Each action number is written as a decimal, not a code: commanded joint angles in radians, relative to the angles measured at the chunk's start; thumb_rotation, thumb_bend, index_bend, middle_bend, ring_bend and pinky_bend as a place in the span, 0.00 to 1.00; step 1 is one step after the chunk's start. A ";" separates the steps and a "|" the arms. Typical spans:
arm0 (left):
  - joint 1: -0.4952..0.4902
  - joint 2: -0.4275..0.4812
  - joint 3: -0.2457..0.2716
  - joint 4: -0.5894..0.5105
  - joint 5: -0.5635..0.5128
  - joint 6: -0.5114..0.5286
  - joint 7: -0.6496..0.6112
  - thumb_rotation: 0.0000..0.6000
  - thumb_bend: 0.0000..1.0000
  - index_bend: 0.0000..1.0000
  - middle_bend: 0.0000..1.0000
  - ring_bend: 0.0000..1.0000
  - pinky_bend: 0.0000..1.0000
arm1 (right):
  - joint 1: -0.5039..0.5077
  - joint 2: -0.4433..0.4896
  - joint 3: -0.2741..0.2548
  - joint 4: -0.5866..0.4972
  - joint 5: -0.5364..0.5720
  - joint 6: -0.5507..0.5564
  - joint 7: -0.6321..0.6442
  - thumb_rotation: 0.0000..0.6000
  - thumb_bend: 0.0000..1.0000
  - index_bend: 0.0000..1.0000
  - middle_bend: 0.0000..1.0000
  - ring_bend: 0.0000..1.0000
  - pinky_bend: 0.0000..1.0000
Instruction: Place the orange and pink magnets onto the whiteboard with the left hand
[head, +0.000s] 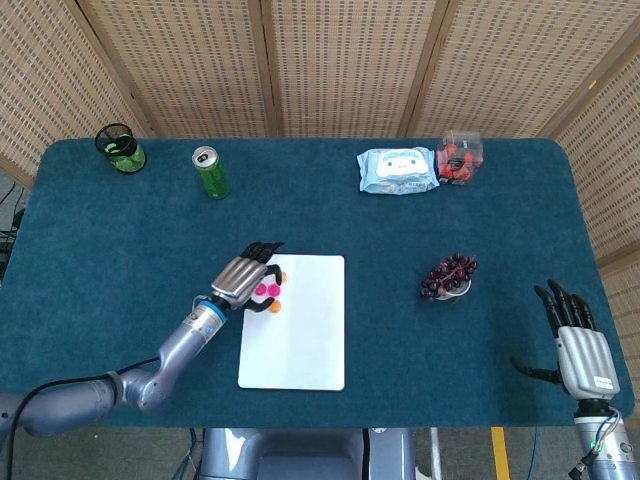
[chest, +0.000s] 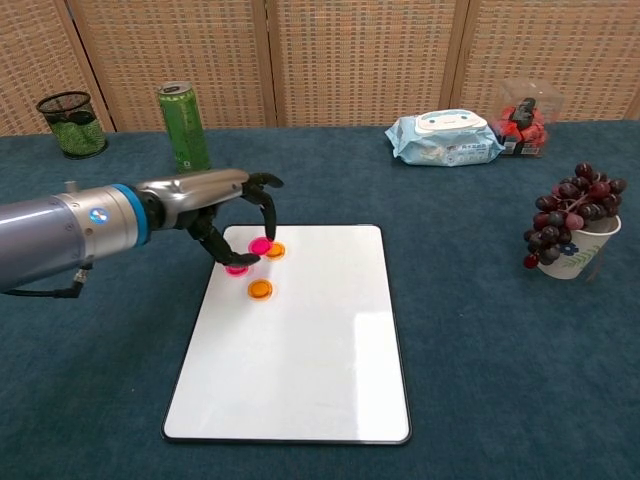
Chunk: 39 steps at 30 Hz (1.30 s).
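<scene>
The whiteboard (head: 300, 340) (chest: 300, 350) lies flat in the middle of the blue table. On its upper left part sit two orange magnets (chest: 274, 250) (chest: 260, 289) and one pink magnet (chest: 237, 268). My left hand (head: 245, 279) (chest: 222, 207) reaches over the board's top left corner. It pinches a second pink magnet (chest: 260, 246) between thumb and a finger, just above the board and close beside the upper orange one. My right hand (head: 578, 345) rests at the table's near right edge, fingers spread and empty; only the head view shows it.
A green can (head: 211, 172) (chest: 183, 128) and a mesh cup (head: 120, 148) (chest: 71, 123) stand at the back left. A wipes pack (head: 398, 170) (chest: 444, 136) and a clear box (head: 460, 157) are at the back right. A cup of grapes (head: 449, 276) (chest: 573, 225) stands right of the board.
</scene>
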 joint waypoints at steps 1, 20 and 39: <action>-0.037 -0.055 -0.004 0.050 -0.047 -0.006 0.040 1.00 0.36 0.74 0.00 0.00 0.00 | 0.000 0.000 0.000 0.000 0.001 -0.001 0.001 1.00 0.00 0.00 0.00 0.00 0.00; -0.126 -0.176 -0.009 0.188 -0.151 -0.014 0.123 1.00 0.35 0.74 0.00 0.00 0.00 | 0.002 0.004 0.000 -0.003 0.005 -0.007 0.009 1.00 0.00 0.00 0.00 0.00 0.00; -0.153 -0.209 0.000 0.247 -0.177 -0.030 0.107 1.00 0.34 0.69 0.00 0.00 0.00 | 0.002 0.005 0.001 -0.004 0.008 -0.009 0.016 1.00 0.00 0.00 0.00 0.00 0.00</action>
